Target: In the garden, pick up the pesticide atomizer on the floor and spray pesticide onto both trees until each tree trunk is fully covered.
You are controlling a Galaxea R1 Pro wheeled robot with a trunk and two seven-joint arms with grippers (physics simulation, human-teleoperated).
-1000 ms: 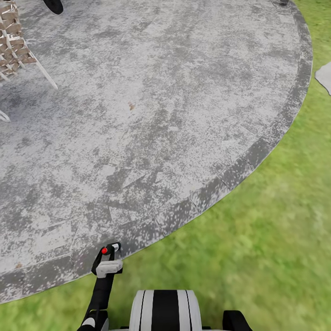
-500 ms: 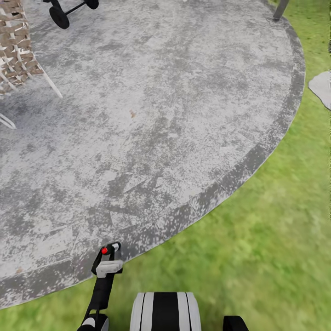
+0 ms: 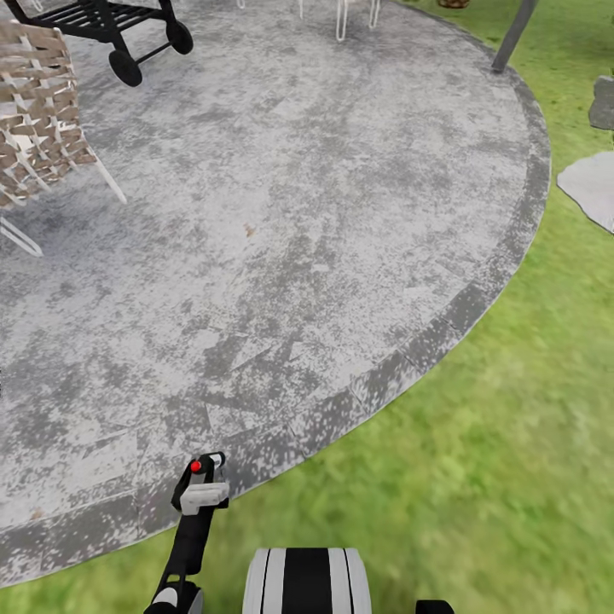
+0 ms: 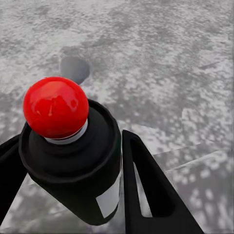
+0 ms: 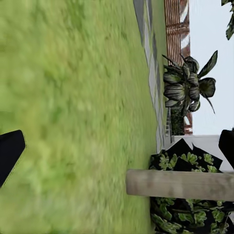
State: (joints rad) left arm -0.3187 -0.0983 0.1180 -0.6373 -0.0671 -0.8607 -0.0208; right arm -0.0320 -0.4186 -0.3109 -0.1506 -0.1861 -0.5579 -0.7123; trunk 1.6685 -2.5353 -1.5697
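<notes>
The pesticide atomizer [image 4: 73, 161] is a black bottle with a whitish label and a red ball on top. My left gripper [image 4: 73, 141] is shut on it, one black finger on each side. In the head view the left gripper [image 3: 203, 479] holds the atomizer [image 3: 201, 466] low over the dark rim of the round grey stone patio [image 3: 409, 350]. My right gripper [image 5: 119, 148] is open over the lawn, with its black fingertips [image 5: 9, 153] at the edges of the right wrist view. A bare grey-brown tree trunk [image 5: 180, 185] rises in front of dark leafy plants beyond it.
On the patio stand a woven chair [image 3: 38, 111], a black wheeled cart [image 3: 119, 26] and white chair legs [image 3: 341, 17]. A grey post [image 3: 512, 34] rises at the patio's far edge. Pale stepping stones [image 3: 588, 183] lie in the lawn [image 3: 477, 477]. A brown fence [image 5: 175, 29] and a palm [image 5: 187, 83] stand far off.
The head view has shifted, bringing the cart, more of the chair and the post into the picture. The left gripper keeps its hold on the atomizer in the same pose.
</notes>
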